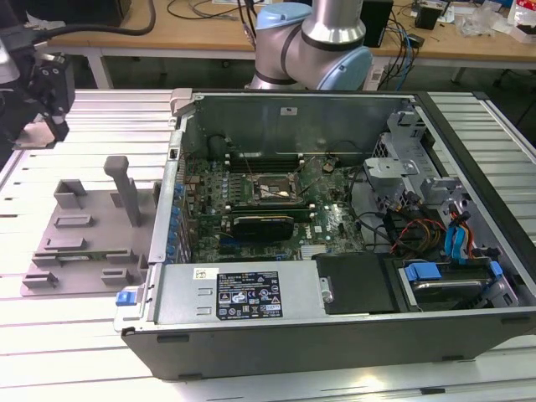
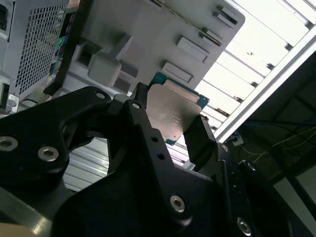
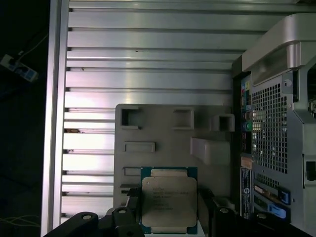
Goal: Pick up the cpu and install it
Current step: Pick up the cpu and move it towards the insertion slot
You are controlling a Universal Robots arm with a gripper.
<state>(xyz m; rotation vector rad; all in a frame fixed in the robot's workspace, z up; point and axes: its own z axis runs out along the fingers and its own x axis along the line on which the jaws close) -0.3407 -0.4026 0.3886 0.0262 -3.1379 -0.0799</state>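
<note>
You have the cpu (image 3: 169, 200) clamped in the gripper (image 3: 170, 213). In both wrist views the two black fingers (image 2: 143, 129) sit narrow against opposite edges of the chip, its silver top faces the first wrist camera, and a thin teal rim shows around it. In the second wrist view the cpu (image 2: 174, 106) hangs between the fingers of the gripper (image 2: 172, 123) and above the grey tray (image 2: 148, 29), not touching it as far as you can judge. In the exterior view the gripper (image 1: 57, 121) hangs over the slatted bench (image 1: 84, 352) near its far corner on the exterior view's left, above and just past the far end of the grey tray (image 1: 84, 226). From there you can make out the chip itself. The tray lies flat along the bench's edge on that same side, with its blocks and one upright post (image 1: 126, 188) standing on it. Beside it, towards the middle of the bench, is the open computer case (image 1: 335, 310). Its motherboard (image 1: 327, 222) is exposed, and the black-framed socket (image 1: 276, 189) sits near the board's centre, well apart from the gripper. The arm's base (image 1: 314, 42) rises behind the case at the far edge of the bench. In the first wrist view the perforated rear panel of the case (image 3: 276, 113) runs alongside the tray (image 3: 163, 133).
</note>
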